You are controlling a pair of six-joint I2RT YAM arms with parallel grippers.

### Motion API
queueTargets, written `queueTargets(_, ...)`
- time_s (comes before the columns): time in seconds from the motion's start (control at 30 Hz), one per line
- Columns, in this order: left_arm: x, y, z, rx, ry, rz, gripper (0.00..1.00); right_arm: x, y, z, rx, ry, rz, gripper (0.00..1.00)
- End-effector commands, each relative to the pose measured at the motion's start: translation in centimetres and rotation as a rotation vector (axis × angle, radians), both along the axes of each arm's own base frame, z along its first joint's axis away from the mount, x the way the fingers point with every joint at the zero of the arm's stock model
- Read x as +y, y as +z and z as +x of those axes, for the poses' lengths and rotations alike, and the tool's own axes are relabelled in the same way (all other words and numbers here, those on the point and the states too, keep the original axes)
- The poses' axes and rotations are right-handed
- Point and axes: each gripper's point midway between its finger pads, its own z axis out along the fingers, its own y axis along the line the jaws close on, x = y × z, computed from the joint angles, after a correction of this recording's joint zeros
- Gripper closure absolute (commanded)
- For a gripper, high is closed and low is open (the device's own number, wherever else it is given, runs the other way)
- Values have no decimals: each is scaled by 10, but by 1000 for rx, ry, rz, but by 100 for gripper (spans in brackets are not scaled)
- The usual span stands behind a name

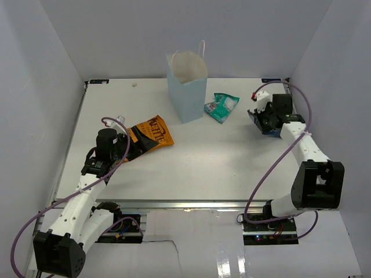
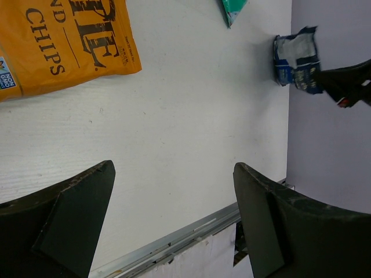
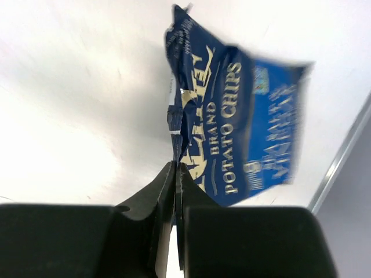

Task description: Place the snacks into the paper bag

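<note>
The right hand (image 3: 175,174) is pinched shut on the edge of a crinkly dark blue chip packet (image 3: 243,127) at the right side of the white desk (image 1: 232,162). The left hand (image 2: 174,197) gapes wide, empty, by a large orange chip bag (image 1: 152,133). The tall pale blue paper bag (image 1: 186,87) stands upright at the back.

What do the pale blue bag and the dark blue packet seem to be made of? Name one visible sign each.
Pale blue bag: probably paper, matte; it stands stiffly with flat sides, sharp folds and no shine. Dark blue packet: likely thin plastic film, slightly glossy; it is crumpled and printed.
</note>
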Motion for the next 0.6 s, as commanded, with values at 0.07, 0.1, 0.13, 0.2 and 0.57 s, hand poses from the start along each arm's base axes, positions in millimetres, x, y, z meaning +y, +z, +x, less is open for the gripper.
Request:
queueTargets(0.07, -1, 7, -1, -31, -18, 1, 7, 32, 120, 20, -199, 162, 303, 92)
queueTargets(0.1, -1, 7, -1, -32, -17, -1, 7, 38, 139, 21, -230, 195, 343, 92)
queueTargets(0.13, -1, 8, -2, -34, -18, -3, 7, 39, 148, 21, -243, 198, 366, 92)
queueTargets(0.2, -1, 7, -3, -34, -17, -5, 7, 48, 167, 20, -267, 216, 429, 92)
queueTargets(0.57, -3, 13, -4, -48, -26, -18, 7, 89, 284, 22, -422, 344, 633, 92)
